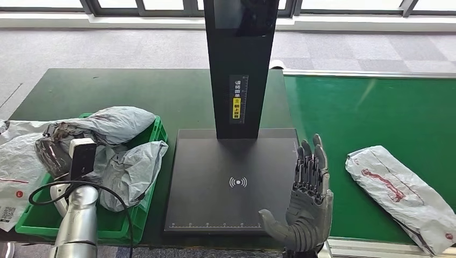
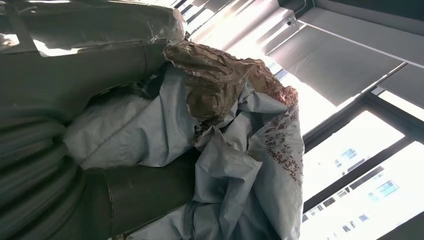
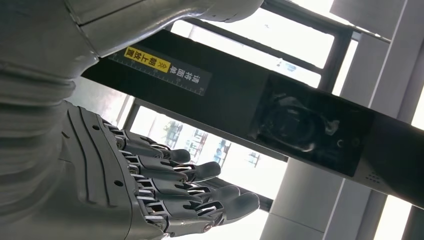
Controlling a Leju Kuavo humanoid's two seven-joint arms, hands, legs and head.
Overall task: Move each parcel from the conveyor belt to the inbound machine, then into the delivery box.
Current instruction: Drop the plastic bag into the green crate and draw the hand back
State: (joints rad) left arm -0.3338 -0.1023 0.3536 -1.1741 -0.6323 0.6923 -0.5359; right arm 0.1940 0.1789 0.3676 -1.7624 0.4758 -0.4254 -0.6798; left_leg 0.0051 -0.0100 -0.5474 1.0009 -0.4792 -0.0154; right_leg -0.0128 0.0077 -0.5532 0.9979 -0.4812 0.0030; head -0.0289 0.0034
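The right hand [image 1: 309, 201] stands upright at about 5 o'clock in the head view, over the near right corner of the inbound machine's black scanning plate [image 1: 215, 188], palm turned toward the plate, fingers [image 1: 311, 161] straight and close together pointing away from the robot, thumb [image 1: 271, 221] splayed out toward 9 o'clock; it holds nothing. In the right wrist view the same straight fingers [image 3: 190, 192] lie below the machine's black column [image 3: 280, 107] with its yellow label. The left arm [image 1: 78, 215] rises at 7 o'clock over the green delivery box [image 1: 141, 212], and in the left wrist view the left hand [image 2: 60, 165] grips a crumpled grey parcel [image 2: 240, 165], its thumb and fingers pressed against the wrinkled plastic. More grey parcels [image 1: 121, 161] are heaped in the box at 9 o'clock. One white parcel with red print [image 1: 403, 193] lies flat on the green conveyor belt [image 1: 376, 113] at 4 o'clock, apart from the right hand.
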